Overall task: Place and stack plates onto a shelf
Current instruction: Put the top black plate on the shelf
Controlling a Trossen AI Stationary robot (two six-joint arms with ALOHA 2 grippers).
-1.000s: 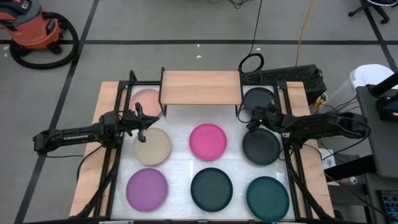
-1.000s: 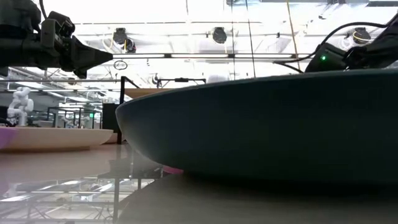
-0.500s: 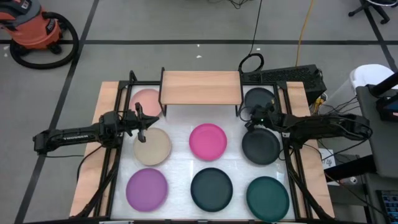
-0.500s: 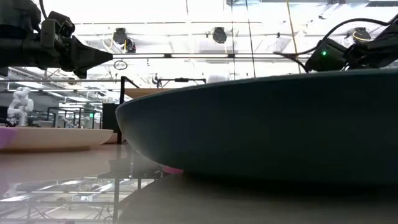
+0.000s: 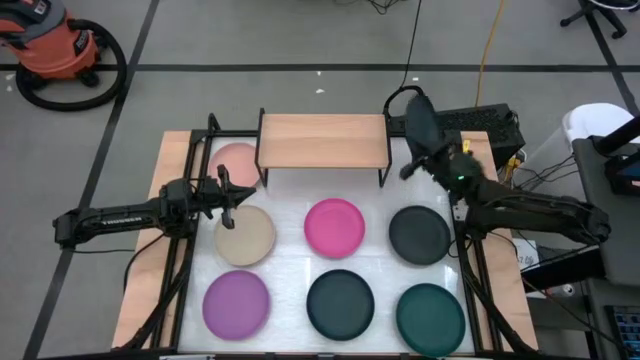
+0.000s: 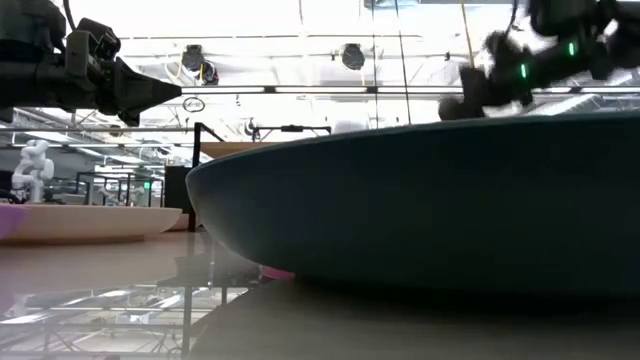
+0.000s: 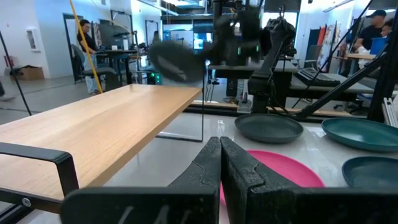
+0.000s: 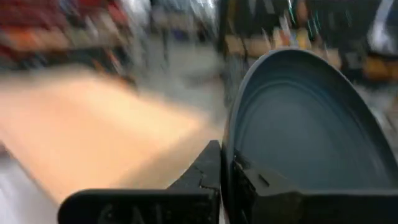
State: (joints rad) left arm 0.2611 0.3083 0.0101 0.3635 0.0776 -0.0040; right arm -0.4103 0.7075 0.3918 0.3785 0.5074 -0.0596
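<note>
My right gripper (image 5: 418, 165) is raised at the shelf's right end, shut on a charcoal plate (image 5: 421, 122) that shows large in the right wrist view (image 8: 298, 124). The shelf (image 5: 322, 140) stands at the far middle. A salmon plate (image 5: 233, 158) lies partly under the shelf's left end. Flat on the table lie the beige (image 5: 245, 235), magenta (image 5: 335, 228), second charcoal (image 5: 420, 235), purple (image 5: 237, 303), dark teal (image 5: 340, 303) and green (image 5: 430, 318) plates. My left gripper (image 5: 228, 195) hovers shut between the salmon and beige plates, holding nothing. My right gripper pinches the charcoal plate's rim (image 8: 227, 144) between its two fingers, one finger on the hollow upper face and one on the underside. The plate is lifted clear of the table. It is tipped steeply on edge and stands up beyond the fingers.
The shelf's plank top (image 8: 93, 124) is bare and lies just to the left of the held plate. Black frame rails (image 5: 470, 270) run along the table's left and right sides. Cables and a dark box (image 5: 480, 125) sit past the far right corner.
My right gripper has risen and gone toward the table's far edge with the far-right charcoal plate. That plate lay flat on the table half a second ago. It is now lifted clear and tipped on edge beside the shelf's right end.
</note>
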